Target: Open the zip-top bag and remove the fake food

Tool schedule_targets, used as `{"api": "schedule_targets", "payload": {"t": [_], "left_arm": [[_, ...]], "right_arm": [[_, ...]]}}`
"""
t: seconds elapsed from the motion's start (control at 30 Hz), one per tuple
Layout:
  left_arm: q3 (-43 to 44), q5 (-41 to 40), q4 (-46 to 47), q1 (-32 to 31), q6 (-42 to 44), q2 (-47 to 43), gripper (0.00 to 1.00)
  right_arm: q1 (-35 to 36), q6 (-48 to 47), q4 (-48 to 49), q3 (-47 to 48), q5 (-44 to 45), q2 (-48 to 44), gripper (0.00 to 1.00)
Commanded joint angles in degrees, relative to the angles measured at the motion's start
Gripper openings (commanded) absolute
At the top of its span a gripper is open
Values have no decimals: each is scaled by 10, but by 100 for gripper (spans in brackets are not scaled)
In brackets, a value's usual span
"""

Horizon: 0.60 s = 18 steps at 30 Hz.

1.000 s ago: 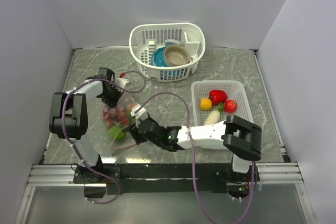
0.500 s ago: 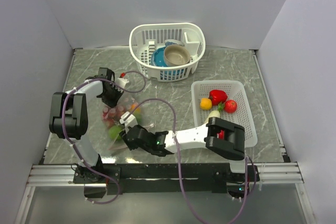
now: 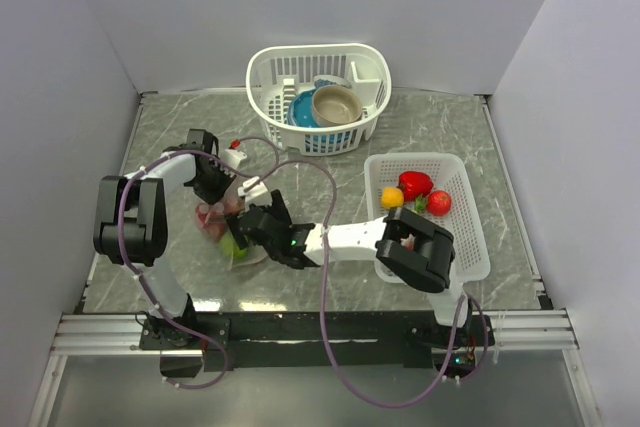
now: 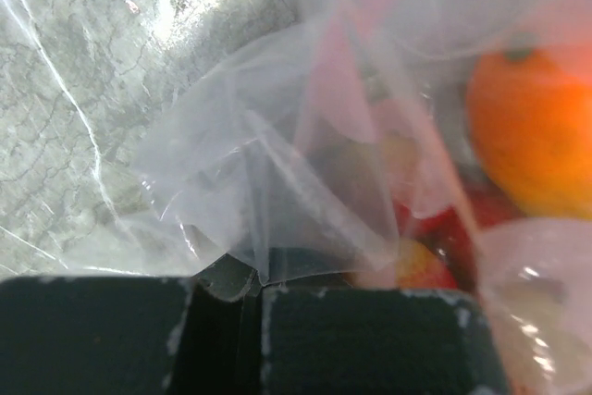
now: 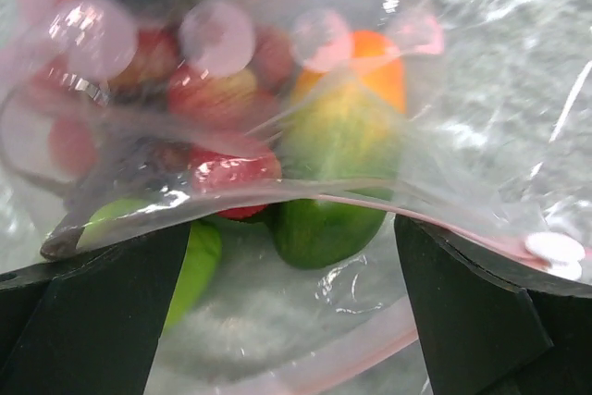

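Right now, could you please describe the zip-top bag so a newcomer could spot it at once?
On the grey marbled table, look left of the shallow white basket. The zip-top bag lies there: the only clear, crumpled pouch, pink-edged, with colourful fake food showing through.

Bare bench (image 3: 165,127) at back left, round basket (image 3: 335,140) blocking back centre, flat basket (image 3: 460,232) filling the right, right arm (image 3: 350,239) lying across the front, bag (image 3: 212,223) boxed in by left fingers (image 4: 92,330) and right fingers (image 5: 92,321).

The left gripper (image 4: 252,321), forearm reaching forward, is clamped tight on a fold of the clear floppy zip-top bag (image 4: 277,191). The right gripper (image 5: 296,321), on its arm stretched low and leftward, stands spread wide.
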Motion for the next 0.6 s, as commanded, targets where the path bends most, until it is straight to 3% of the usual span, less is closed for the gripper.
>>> {"api": "schedule_targets", "payload": {"t": [0.0,0.23,0.47,0.57], "left_arm": [[-26,-7,-52,5,25,22,1],[-24,-1,-60,5,32,27,1],[-25,8,-59,5,32,29,1],[-27,8,-60,5,35,27,1]], "right_arm": [[-13,2,1,45,4,32,100],[-12,38,-43,71,-44,74,99],[-12,74,-45,26,-54,73,85],[-13,88,-65,18,-55,83,84]]}}
